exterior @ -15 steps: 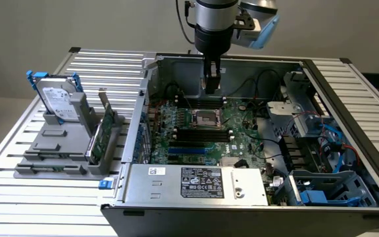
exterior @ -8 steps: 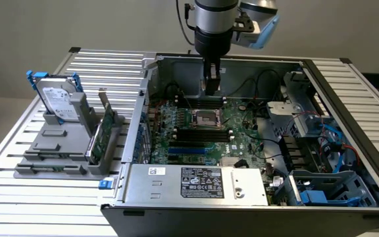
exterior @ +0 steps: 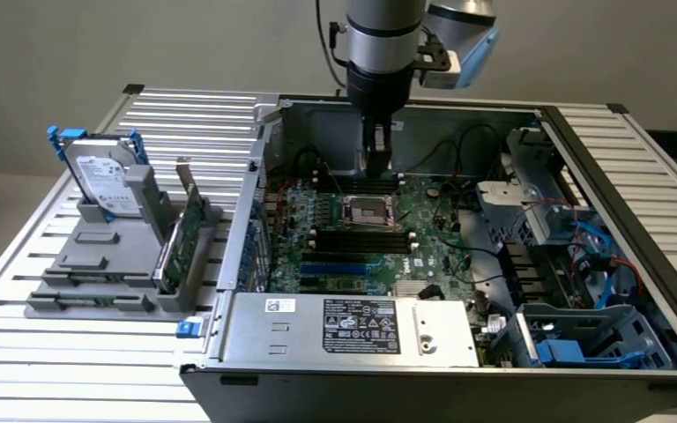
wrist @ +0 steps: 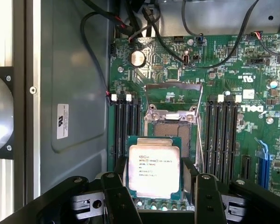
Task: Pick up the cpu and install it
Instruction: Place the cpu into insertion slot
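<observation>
Gripper, upper centre of exterior view: fingers pinching the cpu flat by opposite edges, open socket just beyond its leading edge.

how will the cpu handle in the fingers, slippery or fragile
Probably stiff: the cpu is a flat square with a metal lid, so it shouldn't bend. Likely light, being so thin. Possibly slippery: the fingers meet just its narrow edges, so it may twist.

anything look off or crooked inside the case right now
Nothing stands out. The cpu sits square in the gripper, and the socket near it stands open with its frame raised. No damage or loose parts show.
</observation>
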{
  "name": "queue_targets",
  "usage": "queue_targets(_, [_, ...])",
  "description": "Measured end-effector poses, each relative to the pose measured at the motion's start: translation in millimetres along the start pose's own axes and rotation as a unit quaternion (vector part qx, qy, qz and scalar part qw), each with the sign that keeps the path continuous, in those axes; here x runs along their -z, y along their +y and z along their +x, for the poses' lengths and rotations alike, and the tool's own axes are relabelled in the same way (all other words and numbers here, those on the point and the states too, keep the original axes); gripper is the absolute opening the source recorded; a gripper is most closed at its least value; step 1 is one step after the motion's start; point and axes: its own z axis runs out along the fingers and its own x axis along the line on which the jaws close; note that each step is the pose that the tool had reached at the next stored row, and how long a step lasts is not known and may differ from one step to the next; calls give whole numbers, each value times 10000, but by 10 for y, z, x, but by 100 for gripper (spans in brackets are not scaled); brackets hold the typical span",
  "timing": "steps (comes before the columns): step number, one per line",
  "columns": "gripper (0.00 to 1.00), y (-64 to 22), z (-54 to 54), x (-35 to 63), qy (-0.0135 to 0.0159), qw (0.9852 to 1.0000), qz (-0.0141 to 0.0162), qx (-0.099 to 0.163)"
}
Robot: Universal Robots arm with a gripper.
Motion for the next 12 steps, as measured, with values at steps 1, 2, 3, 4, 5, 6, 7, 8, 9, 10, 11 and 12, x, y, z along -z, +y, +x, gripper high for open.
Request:
queue_targets(1, [55,-1,-7,-17,0,10000,-1,0])
queue_targets(2, [55,-3,-14,-34,0,10000,-1,0])
queue_targets(3, [55,-3,-22,-51,0,10000,-1,1])
queue_targets(4, [55,-4,-31,-68,0,10000,-1,1])
queue_targets(5, [55,-5,-42,-85,0,10000,-1,1])
queue_targets(6, [55,-6,-51,-102,1,10000,-1,1])
queue_targets(7, [55,-7,-61,-118,1,10000,-1,1])
queue_targets(8, [55,-8,-71,-135,0,10000,-1,1])
queue_targets(9, [55,-8,-81,-151,0,10000,-1,0])
queue_targets(10, [55,-8,-91,-168,0,10000,-1,1])
queue_targets(11, [55,-7,-103,-186,0,10000,-1,1])
queue_targets(12, [55,-7,-113,-203,1,10000,-1,1])
